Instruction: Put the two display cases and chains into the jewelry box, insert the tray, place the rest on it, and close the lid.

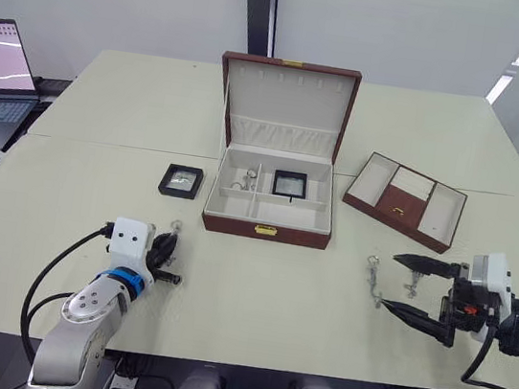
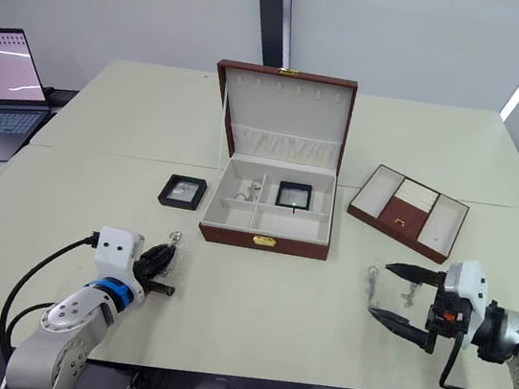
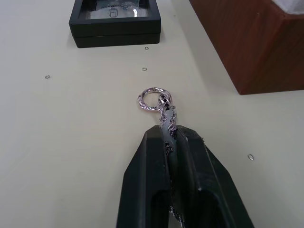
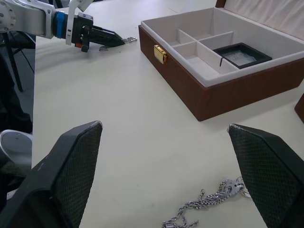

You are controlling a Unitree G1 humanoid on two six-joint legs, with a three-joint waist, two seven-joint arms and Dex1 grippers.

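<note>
Our left gripper (image 3: 171,142) is clenched on a thin silvery chain (image 3: 164,111), its ring poking out ahead of the fingertips low over the table, probably for the carry to the open jewelry box (image 1: 266,224) nearby. Our right gripper (image 1: 417,291) hangs spread wide beside a second chain (image 4: 204,204), seemingly lined up to pinch it. One display case (image 1: 290,183) already lies inside the box; the other (image 1: 181,181) sits just left of it.

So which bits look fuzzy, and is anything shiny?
Left wrist view: the left gripper looks soft up close, and the chain glints. Right wrist view: the right gripper's open jaws blur; the jewelry box is sharp.
</note>
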